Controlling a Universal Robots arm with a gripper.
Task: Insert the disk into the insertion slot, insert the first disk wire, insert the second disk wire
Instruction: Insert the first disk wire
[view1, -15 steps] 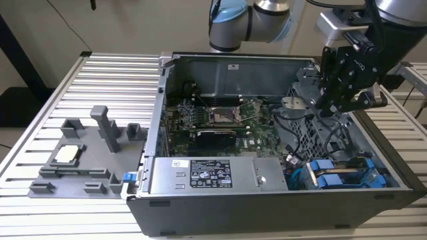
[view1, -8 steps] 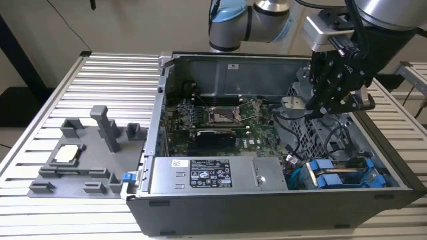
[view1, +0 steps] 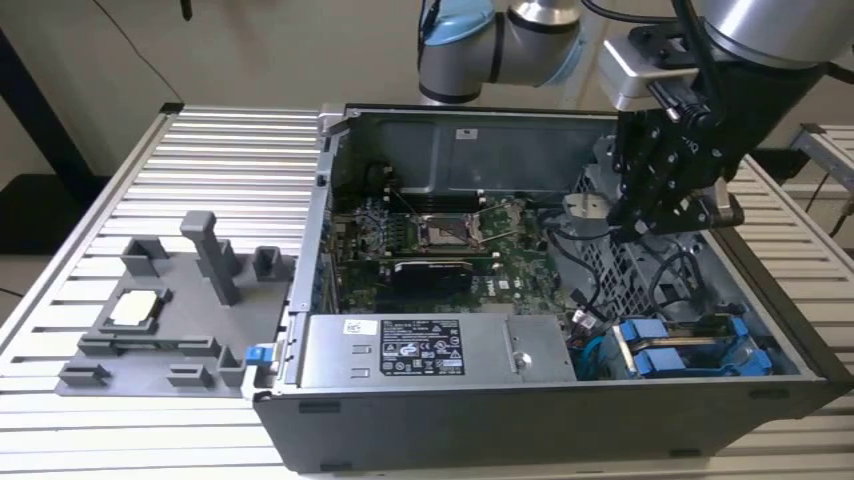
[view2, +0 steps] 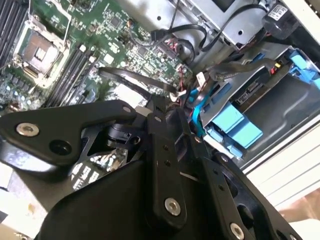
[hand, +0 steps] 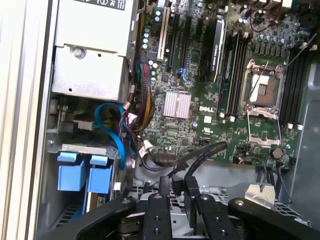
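The disk (view1: 674, 358) (view2: 235, 125) (hand: 80, 172), in its bright blue carrier, lies inside the insertion slot of the grey drive cage (view2: 287, 97) at the near corner of the case, on the exterior view's right. My gripper (view1: 630, 228) (view2: 167, 105) (hand: 178, 182) hangs inside the case above the cage, farther back than the disk. Its fingers stand close together, and a black disk wire (hand: 200, 154) (view2: 130, 76) runs straight to their tips and is not yet pinched there. A blue wire (hand: 112, 127) loops beside the disk.
A silver labelled box (view1: 400, 350) (hand: 90, 50) fills the near side of the case beside the disk. The green motherboard (view1: 427, 235) lies behind it. Loose black cables crowd the cage. A grey fixture (view1: 174, 300) holding a white-topped chip (view1: 134, 308) stands on the slatted table.
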